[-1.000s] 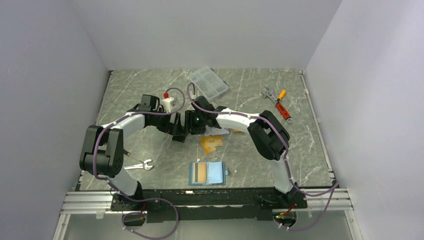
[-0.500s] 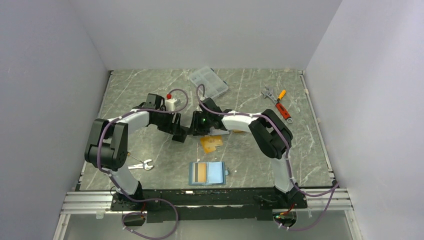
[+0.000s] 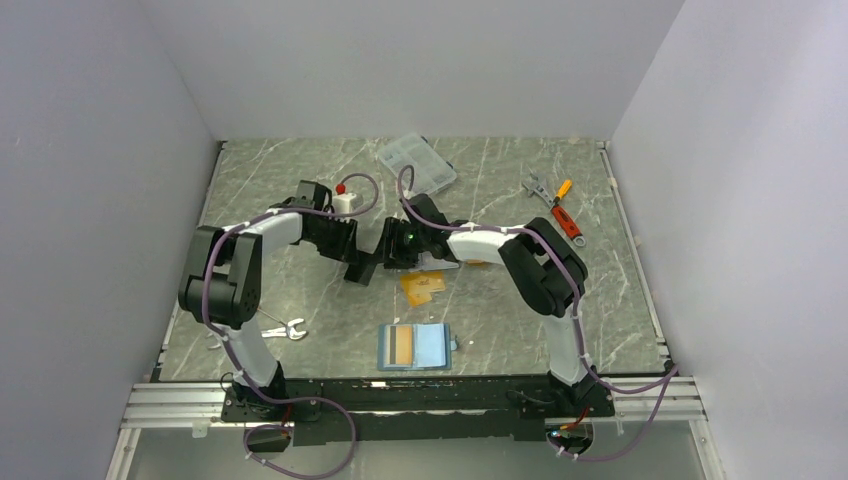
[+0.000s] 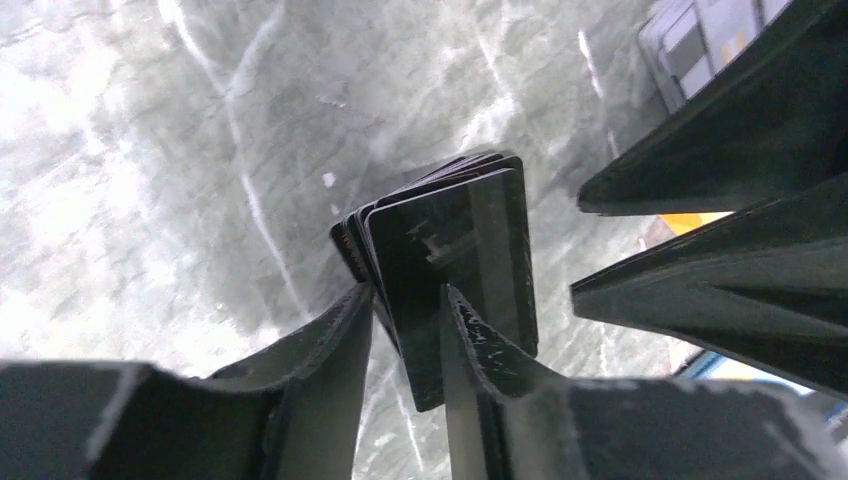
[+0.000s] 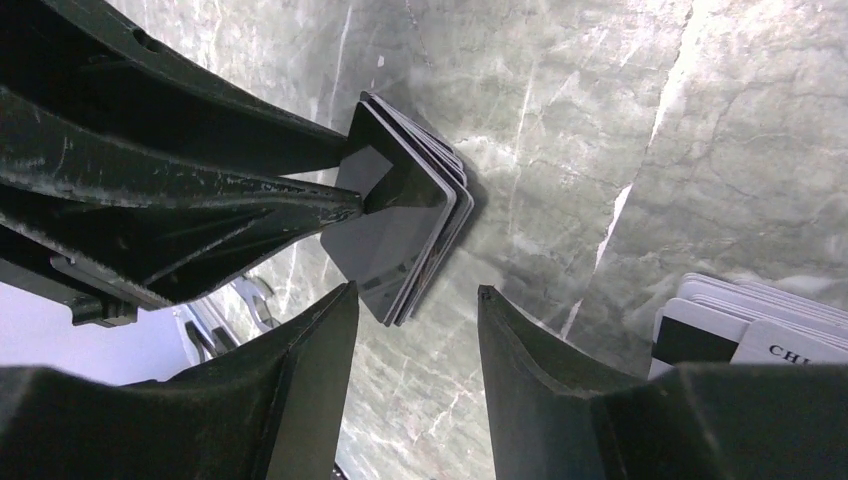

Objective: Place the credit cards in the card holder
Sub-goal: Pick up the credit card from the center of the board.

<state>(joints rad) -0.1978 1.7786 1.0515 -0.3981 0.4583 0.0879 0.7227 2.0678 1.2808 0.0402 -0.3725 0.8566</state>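
left gripper (image 4: pixel 408 300) is closing on a fanned stack of credit cards (image 4: pixel 455 230) at one corner, mid table (image 3: pixel 600 300). right gripper (image 5: pixel 415 295) hangs spread just beside them, touching nothing. card holder (image 3: pixel 430 346) lies open near the front edge, well apart. my worry: with a corner grip, cards could slide out or fan wider when the other one grabs.

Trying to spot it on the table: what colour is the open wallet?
The wallet is light blue, best seen in the top view.
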